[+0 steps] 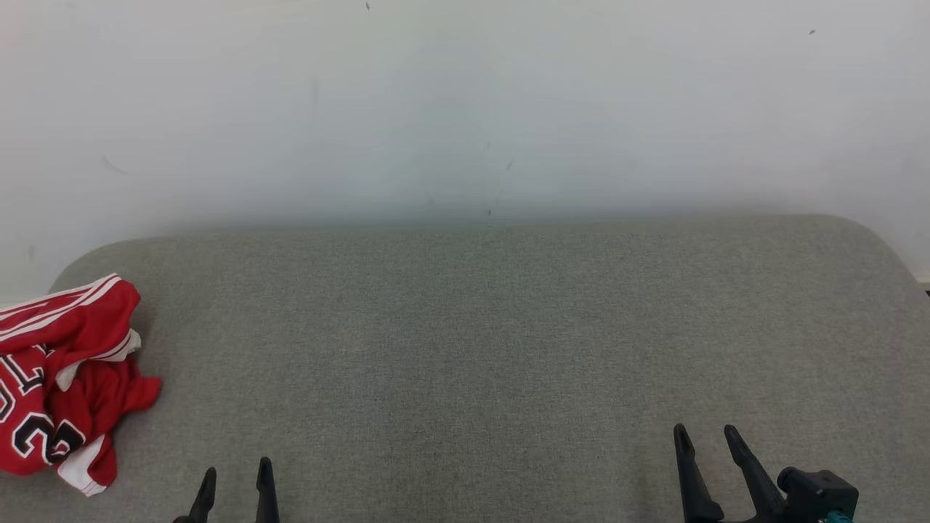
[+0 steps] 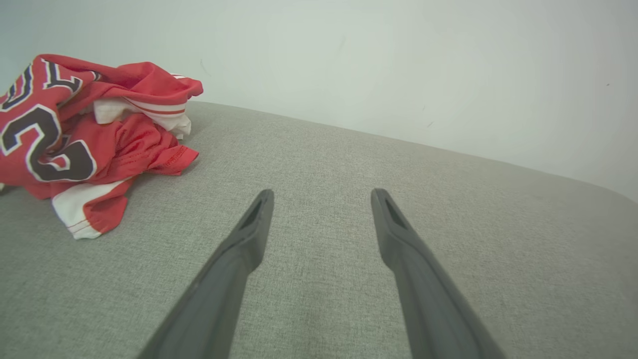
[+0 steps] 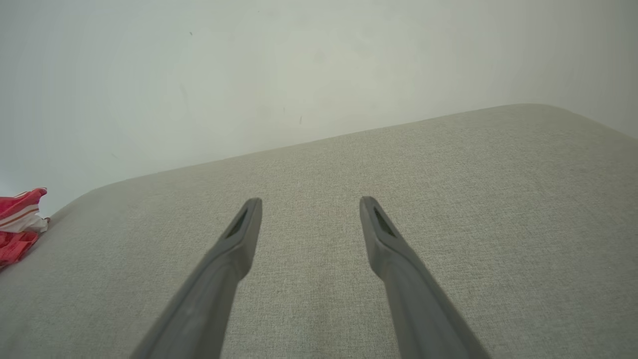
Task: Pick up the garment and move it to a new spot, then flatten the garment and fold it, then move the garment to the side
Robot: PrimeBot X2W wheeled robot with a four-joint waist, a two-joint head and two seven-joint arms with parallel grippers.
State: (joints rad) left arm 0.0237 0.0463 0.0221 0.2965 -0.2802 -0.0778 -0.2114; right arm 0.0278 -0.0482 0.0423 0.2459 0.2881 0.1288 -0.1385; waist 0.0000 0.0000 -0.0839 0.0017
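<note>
The red basketball jersey [image 1: 62, 378] lies crumpled at the left edge of the head view, on the grey upholstered surface [image 1: 465, 349]. It looks light, soft and slick, and the raised top fold seems the best hold. Its heap runs roughly top to bottom of the frame, with no clear heading. The left gripper [image 1: 237, 467] and right gripper [image 1: 705, 429] both stand open and empty.

Light: bright, soft and even in every view; no glare.
Shadows: faint band where worktop [image 1: 465, 327] meets wall [image 1: 465, 109]; slight one beside the garment [image 1: 65, 378].
Focus: weave sharp.
Distortion: wrist views bow the worktop's far edge.
</note>
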